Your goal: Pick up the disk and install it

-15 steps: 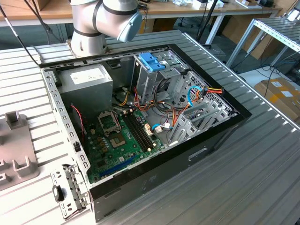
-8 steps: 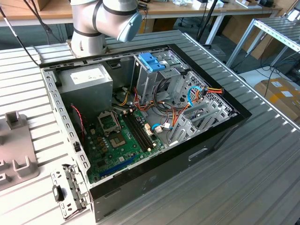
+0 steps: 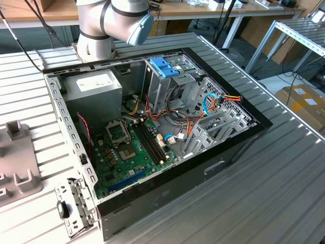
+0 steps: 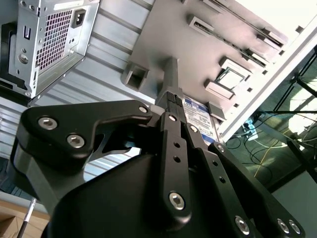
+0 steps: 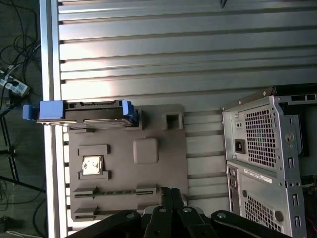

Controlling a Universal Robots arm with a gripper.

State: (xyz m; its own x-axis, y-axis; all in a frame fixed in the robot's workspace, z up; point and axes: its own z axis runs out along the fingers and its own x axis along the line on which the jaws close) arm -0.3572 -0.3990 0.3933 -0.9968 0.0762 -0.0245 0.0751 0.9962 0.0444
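Observation:
The disk (image 5: 81, 113) stands on its long edge in a slot of a grey fixture plate (image 5: 158, 173), its blue carrier ends showing at both sides. It sits at the plate's edge nearest the table's rim. My gripper (image 5: 169, 190) hangs above the opposite side of the plate, well apart from the disk, fingers together and holding nothing. In the second wrist view the gripper (image 4: 171, 64) points down at the plate (image 4: 198, 39), and a labelled part of the disk (image 4: 199, 111) peeks out behind the black linkage.
The open computer case (image 3: 167, 132) lies on the slatted table (image 3: 274, 193), with a blue bracket (image 3: 165, 66) atop its drive cage. The case's rear (image 5: 262, 148) is beside the plate. A small chip (image 5: 91, 165) rests in a plate pocket. The arm's base (image 3: 101, 30) stands behind the case.

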